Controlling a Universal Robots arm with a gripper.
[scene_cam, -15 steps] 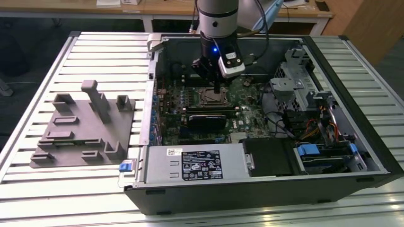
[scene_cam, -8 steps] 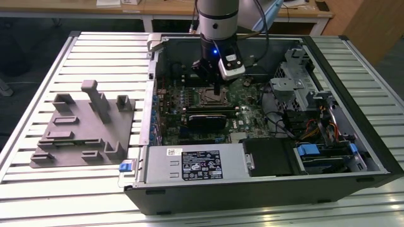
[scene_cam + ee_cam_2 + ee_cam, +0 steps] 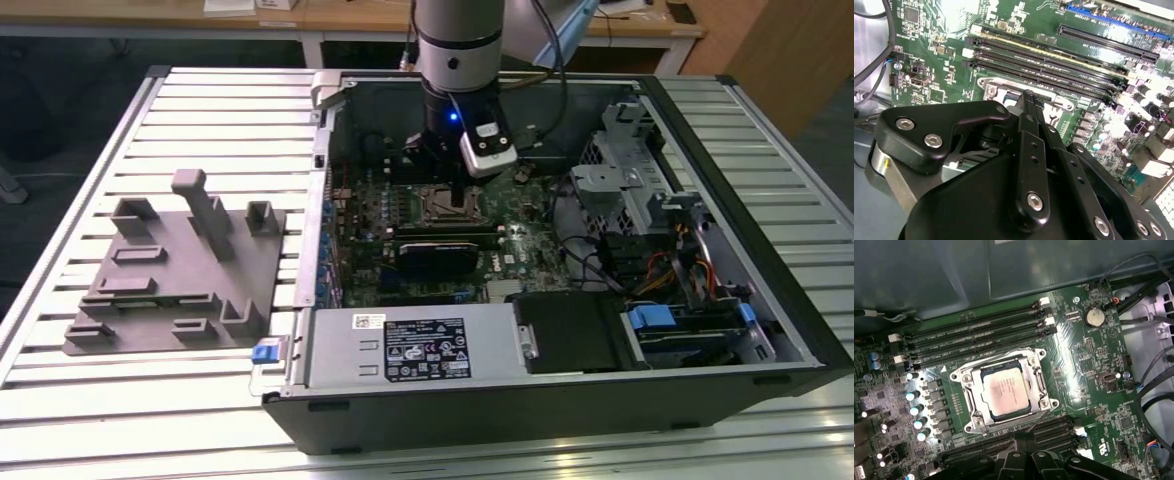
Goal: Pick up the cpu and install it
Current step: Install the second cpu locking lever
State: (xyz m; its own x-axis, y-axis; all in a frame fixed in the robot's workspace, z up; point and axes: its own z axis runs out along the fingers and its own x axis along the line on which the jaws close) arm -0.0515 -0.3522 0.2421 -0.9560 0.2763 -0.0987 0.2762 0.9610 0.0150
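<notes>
The cpu is seen seated flat in the socket, directly below the hand. The fingers are pressed together, holding nothing.

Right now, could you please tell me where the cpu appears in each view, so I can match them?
Exterior view: the cpu lies in the socket, directly under the gripper.
First wrist view: the cpu is mid-picture, seated inside the socket's metal frame.
Second wrist view: the gripper covers the socket; the frame's edge peeks out.
Shared landmark: the black memory slots beside the socket.
</notes>
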